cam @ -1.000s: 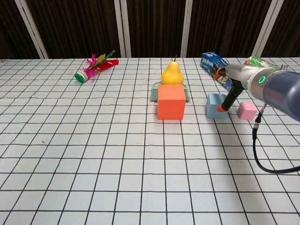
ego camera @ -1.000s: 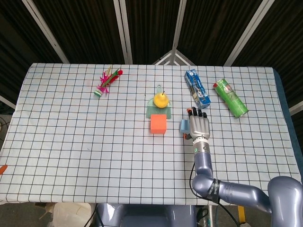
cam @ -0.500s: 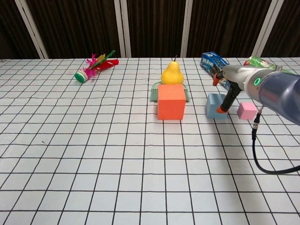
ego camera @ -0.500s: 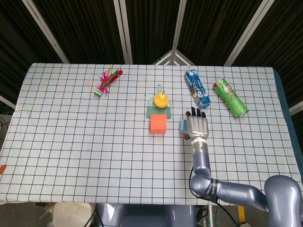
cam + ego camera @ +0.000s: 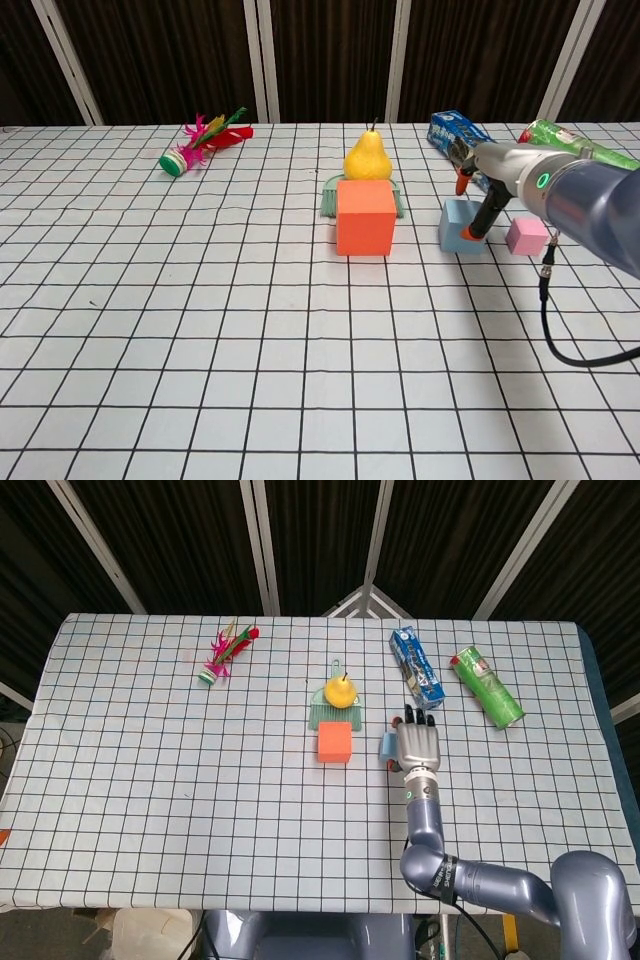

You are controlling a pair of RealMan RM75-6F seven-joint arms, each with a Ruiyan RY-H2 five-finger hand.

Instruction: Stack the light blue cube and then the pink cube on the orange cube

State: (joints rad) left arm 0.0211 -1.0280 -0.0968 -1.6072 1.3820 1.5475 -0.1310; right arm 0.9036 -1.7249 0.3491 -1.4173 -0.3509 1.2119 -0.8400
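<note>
The orange cube stands on the checked cloth in front of a pear. Just to its right, the light blue cube rests on the table. My right hand hangs over this cube with its fingers spread. The thumb tip lies at the cube's front right face, and an orange-tipped finger reaches down behind it. The pink cube sits right of the hand in the chest view; the hand hides it in the head view. Of my left hand, only an orange fingertip shows, at the left edge of the head view.
A yellow pear sits on a green brush right behind the orange cube. A blue box and a green bottle lie at the back right. A feathered shuttlecock lies at the back left.
The right hand has edged slightly away from me, and one finger has come lower behind the light blue cube. The cube has stayed in place.
</note>
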